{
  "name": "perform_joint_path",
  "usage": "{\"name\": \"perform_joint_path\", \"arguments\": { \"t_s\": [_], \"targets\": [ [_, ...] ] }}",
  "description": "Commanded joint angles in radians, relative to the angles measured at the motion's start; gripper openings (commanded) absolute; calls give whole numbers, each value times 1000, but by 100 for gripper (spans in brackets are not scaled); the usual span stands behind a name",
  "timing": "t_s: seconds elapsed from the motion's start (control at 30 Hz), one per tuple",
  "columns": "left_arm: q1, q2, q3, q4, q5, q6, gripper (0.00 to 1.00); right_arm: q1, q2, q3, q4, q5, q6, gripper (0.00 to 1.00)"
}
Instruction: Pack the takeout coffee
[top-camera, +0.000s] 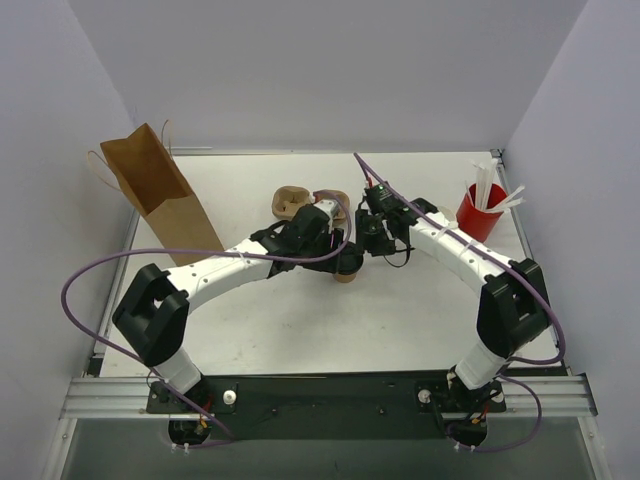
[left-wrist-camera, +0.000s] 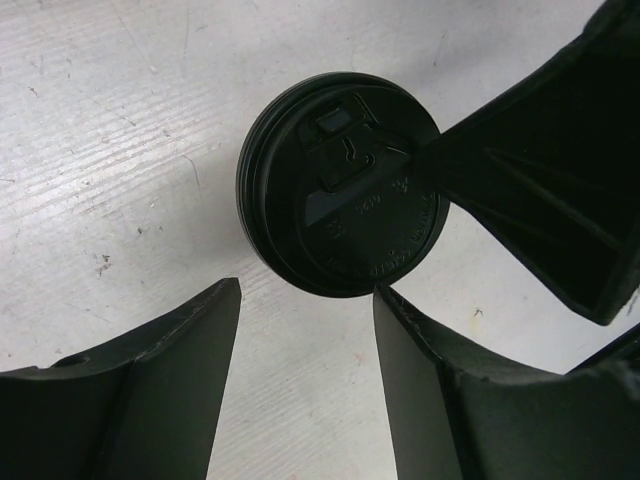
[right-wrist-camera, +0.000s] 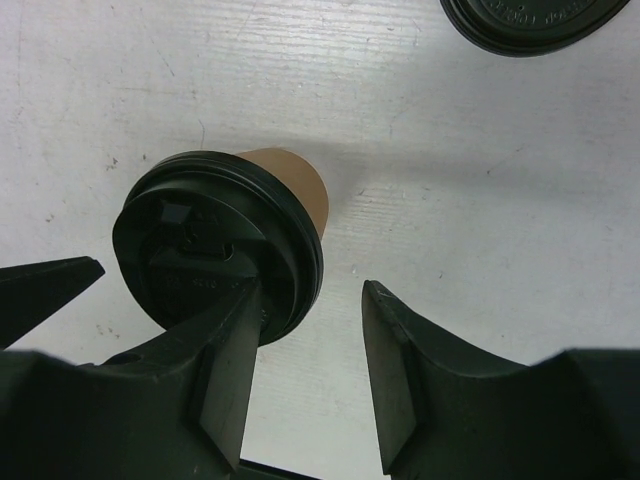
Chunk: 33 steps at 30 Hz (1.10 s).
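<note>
The takeout coffee (top-camera: 348, 270) stands upright mid-table, a brown kraft cup with a black lid. In the left wrist view its lid (left-wrist-camera: 340, 185) lies just beyond my open left gripper (left-wrist-camera: 308, 290), not between the fingers. In the right wrist view the cup (right-wrist-camera: 215, 235) is at the left, and one finger (right-wrist-camera: 225, 340) of my open right gripper (right-wrist-camera: 312, 292) rests over the lid's edge. The gap between those fingers is empty. From above, the left gripper (top-camera: 338, 250) and right gripper (top-camera: 372, 245) flank the cup closely.
A brown paper bag (top-camera: 150, 190) stands open at the back left. A tan cup carrier lies behind the grippers. A red cup with white sticks (top-camera: 480, 210) stands at the right. A second cup with a black lid (right-wrist-camera: 525, 20) stands nearby.
</note>
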Motion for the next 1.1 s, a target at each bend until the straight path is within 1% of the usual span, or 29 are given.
{"name": "perform_joint_path", "arguments": {
  "t_s": [0.0, 0.23, 0.43, 1.07],
  "targets": [
    [-6, 18, 36, 62, -8, -12, 66, 11, 14, -7, 1, -3, 11, 40],
    [-18, 23, 13, 81, -6, -11, 64, 17, 17, -8, 3, -2, 14, 37],
    [-24, 40, 10, 65, -34, -11, 64, 25, 26, -5, 3, 0, 17, 35],
    [-40, 52, -37, 9, -114, -31, 62, 31, -1, -33, -6, 18, 32, 33]
  ]
}}
